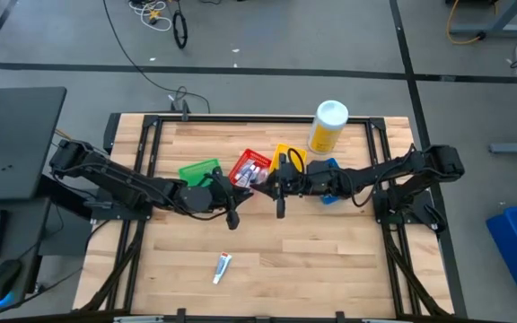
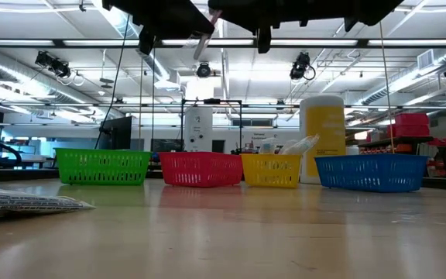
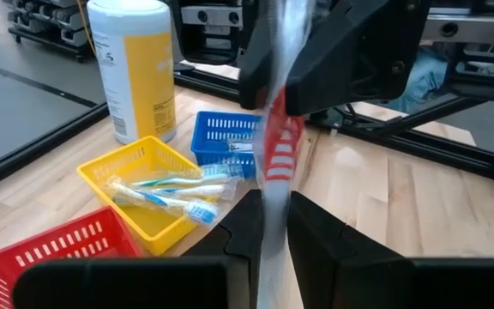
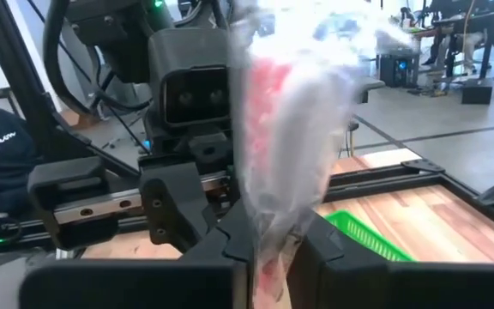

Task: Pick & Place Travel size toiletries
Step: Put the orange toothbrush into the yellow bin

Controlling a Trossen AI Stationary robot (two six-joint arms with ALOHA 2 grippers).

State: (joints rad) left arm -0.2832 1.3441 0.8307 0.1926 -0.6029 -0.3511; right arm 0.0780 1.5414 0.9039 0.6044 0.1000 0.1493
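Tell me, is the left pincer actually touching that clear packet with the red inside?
Touching. The left wrist view shows the left pincer with both fingers pressed against the clear packet, no gap either side.

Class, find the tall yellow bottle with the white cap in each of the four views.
High view: bottle, right of centre, next to the yellow bin.
Low view: right of centre, behind the yellow bin.
Left wrist view: behind the yellow bin.
Right wrist view: not in it.
Shared landmark: the yellow bin.
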